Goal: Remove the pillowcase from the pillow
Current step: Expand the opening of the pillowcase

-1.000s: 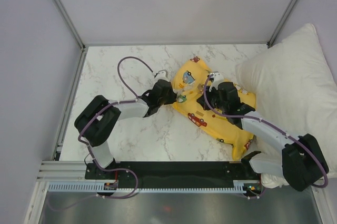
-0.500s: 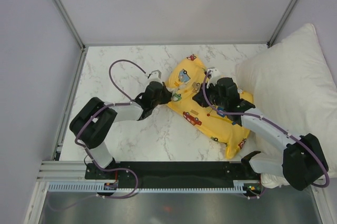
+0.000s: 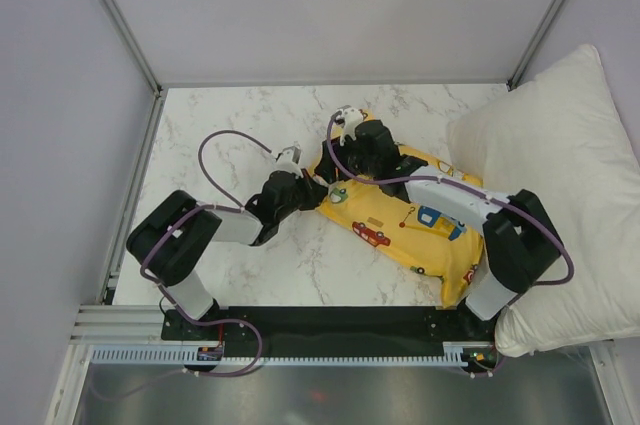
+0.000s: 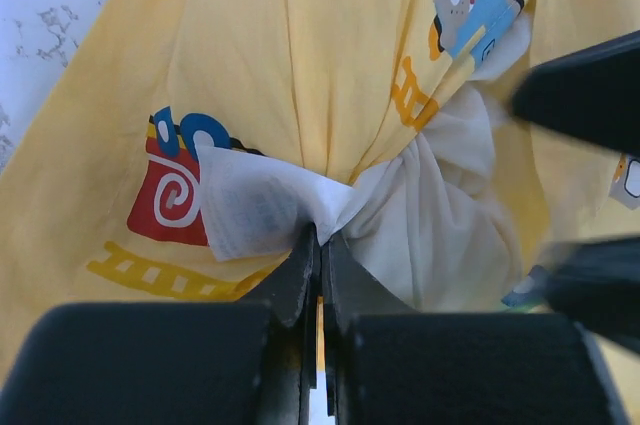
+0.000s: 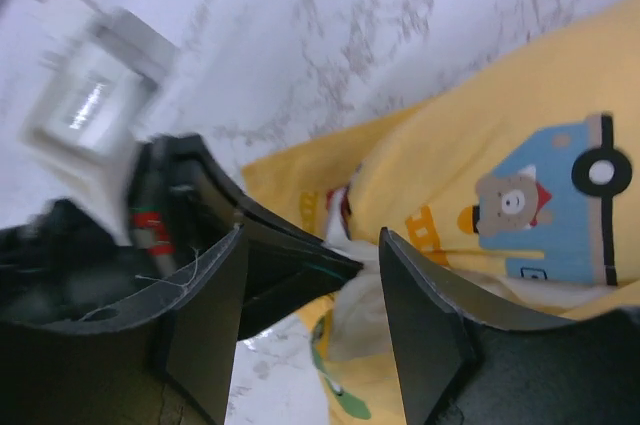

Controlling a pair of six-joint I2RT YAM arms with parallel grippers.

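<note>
Top external view: The pillowcase (image 3: 410,225) lies crumpled on the marble worktop (image 3: 230,115), right of centre, with the right arm stretched over it. A large white pillow (image 3: 560,175) rests along the right edge. The left hand (image 3: 312,190) meets the case's left end. The right hand (image 3: 348,173) sits just beside it; its state cannot be read from here.

Left wrist view: The left hand (image 4: 318,240) is pressed together, pinching off-white fabric of the yellow pillowcase itself. A white label (image 4: 250,210) lies against the pinch. Dark, blurred fingers (image 4: 590,85) of the right hand intrude at the right.

Right wrist view: The right hand (image 5: 312,240) is spread, holding nothing. The left hand (image 5: 345,267) shows between its fingers, at the edge of the pillowcase (image 5: 500,145).
</note>
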